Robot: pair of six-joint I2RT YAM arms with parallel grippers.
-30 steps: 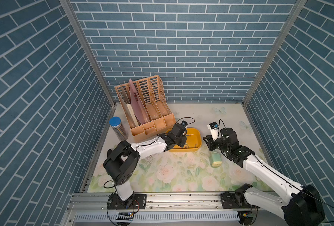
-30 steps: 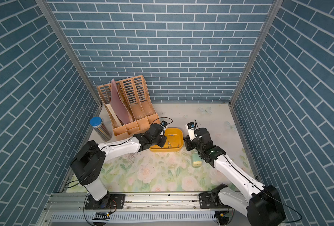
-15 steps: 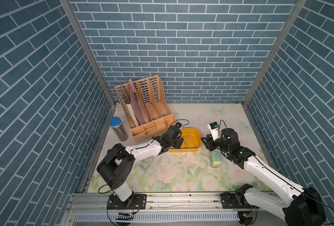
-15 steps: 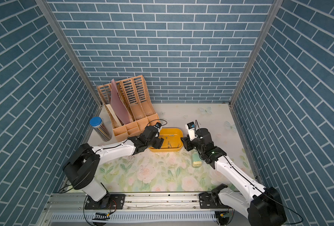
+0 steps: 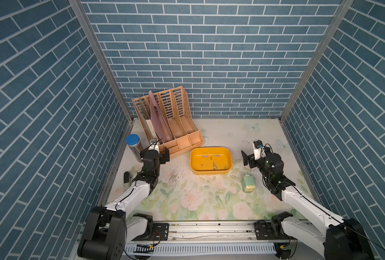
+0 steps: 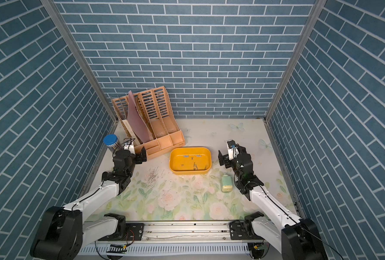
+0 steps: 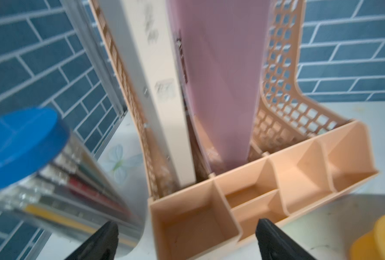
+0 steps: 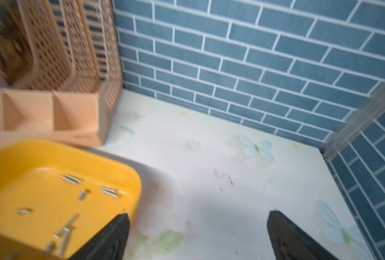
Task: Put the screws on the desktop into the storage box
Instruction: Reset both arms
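The yellow-orange storage box (image 5: pixel 227 155) (image 6: pixel 207 155) stands mid-desktop (image 5: pixel 220 135), with several small metal screws (image 5: pixel 214 165) (image 6: pixel 194 166) lying on its floor. In the right wrist view the screws (image 8: pixel 72 179) show blurred inside the box (image 8: pixel 133 180). I see no screw for certain on the floral desktop; a tiny pale speck lies just in front of the box. My left gripper (image 5: pixel 161 155) (image 6: pixel 139 155) (image 7: pixel 187 225) is open and empty, left of the box at the organizer's front compartments. To the right of the box, my right gripper (image 5: pixel 250 158) (image 6: pixel 224 159) (image 8: pixel 199 216) hangs open and empty over bare desktop.
A peach slotted file organizer (image 5: pixel 171 126) holding a pink folder stands at the back left. A blue-lidded clear canister (image 5: pixel 134 146) is close beside my left wrist. A pale green case (image 5: pixel 248 182) lies just left of my right forearm. Dark scuff marks (image 5: pixel 173 175) speckle the cloth.
Both grippers have opened and drawn away from the box, the left one leftward to the organizer, the right one rightward. The box stays put.
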